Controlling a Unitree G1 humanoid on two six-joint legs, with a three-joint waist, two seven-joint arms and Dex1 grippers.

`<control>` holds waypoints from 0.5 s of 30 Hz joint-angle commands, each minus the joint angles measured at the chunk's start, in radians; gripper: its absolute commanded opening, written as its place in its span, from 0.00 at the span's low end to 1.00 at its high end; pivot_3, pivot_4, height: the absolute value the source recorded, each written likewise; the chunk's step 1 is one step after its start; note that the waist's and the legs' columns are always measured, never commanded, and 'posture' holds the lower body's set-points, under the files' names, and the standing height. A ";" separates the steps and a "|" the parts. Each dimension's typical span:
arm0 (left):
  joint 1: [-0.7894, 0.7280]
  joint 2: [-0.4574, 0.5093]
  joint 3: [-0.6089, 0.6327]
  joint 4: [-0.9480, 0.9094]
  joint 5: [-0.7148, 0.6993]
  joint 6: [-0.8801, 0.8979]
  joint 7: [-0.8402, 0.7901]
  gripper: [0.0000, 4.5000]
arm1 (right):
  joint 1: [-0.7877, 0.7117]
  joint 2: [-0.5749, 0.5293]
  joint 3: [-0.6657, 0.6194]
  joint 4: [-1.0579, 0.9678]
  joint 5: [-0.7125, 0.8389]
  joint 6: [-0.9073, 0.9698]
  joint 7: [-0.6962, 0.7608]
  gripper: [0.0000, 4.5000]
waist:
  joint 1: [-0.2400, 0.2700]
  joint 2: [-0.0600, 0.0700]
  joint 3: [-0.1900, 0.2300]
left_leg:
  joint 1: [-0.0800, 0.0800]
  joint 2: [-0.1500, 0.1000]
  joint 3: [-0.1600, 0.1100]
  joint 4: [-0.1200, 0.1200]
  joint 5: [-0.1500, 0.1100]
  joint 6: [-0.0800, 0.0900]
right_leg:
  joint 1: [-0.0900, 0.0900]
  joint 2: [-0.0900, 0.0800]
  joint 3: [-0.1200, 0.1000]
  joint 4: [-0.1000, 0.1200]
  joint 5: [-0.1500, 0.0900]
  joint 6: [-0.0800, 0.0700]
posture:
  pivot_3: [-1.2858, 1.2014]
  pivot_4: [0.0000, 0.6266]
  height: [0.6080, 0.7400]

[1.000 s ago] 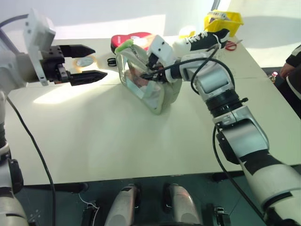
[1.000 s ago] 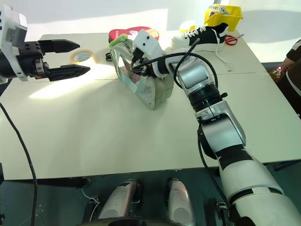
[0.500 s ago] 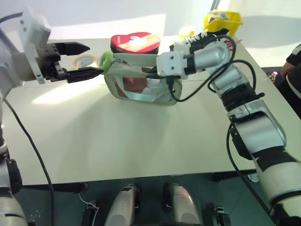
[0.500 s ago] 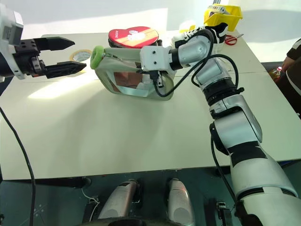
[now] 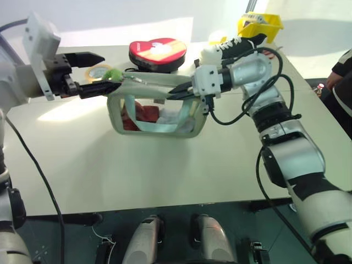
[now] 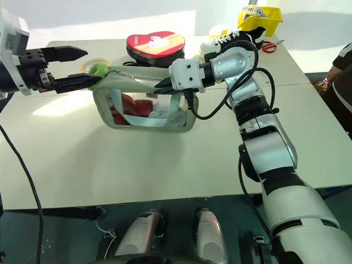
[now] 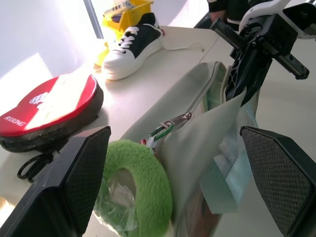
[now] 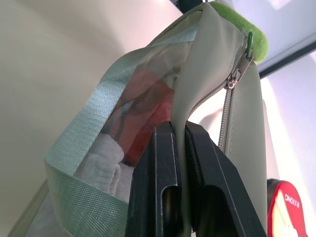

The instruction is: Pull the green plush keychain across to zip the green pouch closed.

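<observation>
The green pouch (image 5: pixel 157 110) lies lengthwise between the arms, the right gripper (image 5: pixel 181 88) pinching its top fabric at one end. At the pouch's far end the green plush keychain (image 5: pixel 113 73) sits between the spread fingers of the left gripper (image 5: pixel 107 71), the nearer arm; the pull should run along the zipper toward the right gripper

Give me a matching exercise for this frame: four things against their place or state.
Things:
1. green plush keychain
2. right gripper
3. red heart-shaped tin
4. sneaker

Places or states:
A. clamped on the green pouch's top edge
B. on the table behind the pouch
C. between the open left gripper's fingers
D. beside the yellow bin

Pairs: 1-C, 2-A, 3-B, 4-D
</observation>
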 commanded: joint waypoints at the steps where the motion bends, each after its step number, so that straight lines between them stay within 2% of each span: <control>1: -0.024 0.009 0.019 -0.027 -0.012 0.000 0.000 1.00 | -0.004 0.008 -0.016 -0.014 -0.018 -0.033 -0.043 0.01 | 0.001 0.000 0.000 | 0.000 0.000 0.000 0.000 0.000 0.000 | 0.000 0.000 0.000 0.000 0.000 0.000 | 0.52 0.24 1.00; 5: -0.016 0.016 0.020 -0.032 -0.015 0.005 -0.006 1.00 | 0.041 0.002 0.006 -0.070 -0.020 -0.001 0.010 0.01 | 0.002 0.000 0.000 | 0.000 0.000 0.000 0.000 0.000 0.000 | 0.000 0.000 0.000 0.000 0.000 0.000 | 0.52 0.24 1.00; 8: -0.014 0.014 0.018 -0.033 -0.014 0.006 -0.006 1.00 | 0.059 0.004 -0.001 -0.127 -0.003 0.046 0.017 0.22 | 0.000 0.000 0.000 | 0.000 0.000 0.000 0.000 0.000 0.000 | 0.000 0.000 0.000 0.001 0.000 0.000 | 0.52 0.24 1.00; 12: -0.022 0.013 0.013 -0.022 -0.010 0.002 -0.009 1.00 | 0.046 -0.026 -0.043 -0.211 0.006 0.134 -0.043 0.64 | 0.002 0.000 0.000 | 0.001 0.000 0.000 0.000 0.001 -0.001 | 0.000 0.000 0.000 0.002 0.000 0.000 | 0.52 0.24 1.00; 15: -0.005 0.026 0.031 -0.007 -0.003 -0.001 -0.005 1.00 | 0.061 -0.106 -0.089 -0.332 0.024 0.246 -0.068 0.64 | 0.007 0.000 0.000 | 0.000 0.000 0.000 0.000 0.000 -0.001 | 0.000 0.000 0.000 0.001 0.000 0.000 | 0.52 0.24 1.00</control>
